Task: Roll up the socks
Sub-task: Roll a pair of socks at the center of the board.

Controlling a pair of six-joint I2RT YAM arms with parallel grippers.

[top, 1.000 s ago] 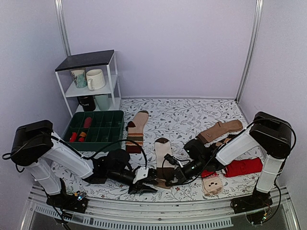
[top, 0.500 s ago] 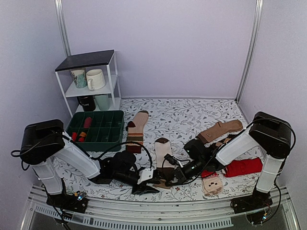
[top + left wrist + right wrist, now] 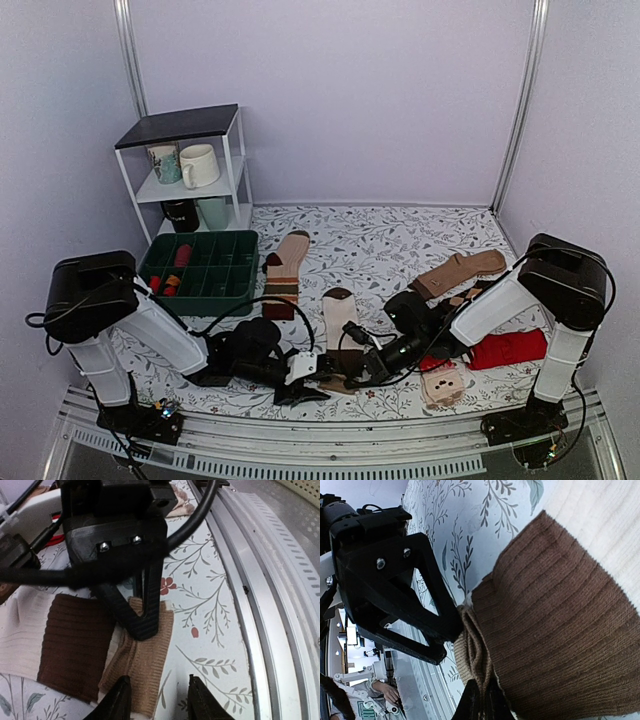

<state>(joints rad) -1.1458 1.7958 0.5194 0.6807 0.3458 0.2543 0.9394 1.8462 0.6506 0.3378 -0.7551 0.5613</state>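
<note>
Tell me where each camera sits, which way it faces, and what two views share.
Top external: above and behind the bases, facing down over the floral-print table; both arms show.
Left wrist: on the left arm, facing past its own left gripper to the cream-white sock with dark brown band and tan cuff.
Right wrist: on the right arm, facing past its own right gripper, shut on that cuff.
Shared: each wrist view shows the other gripper at the cuff.

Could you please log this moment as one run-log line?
right claw: shut on sock cuff | left claw: open at cuff | sock: unrolled
</note>
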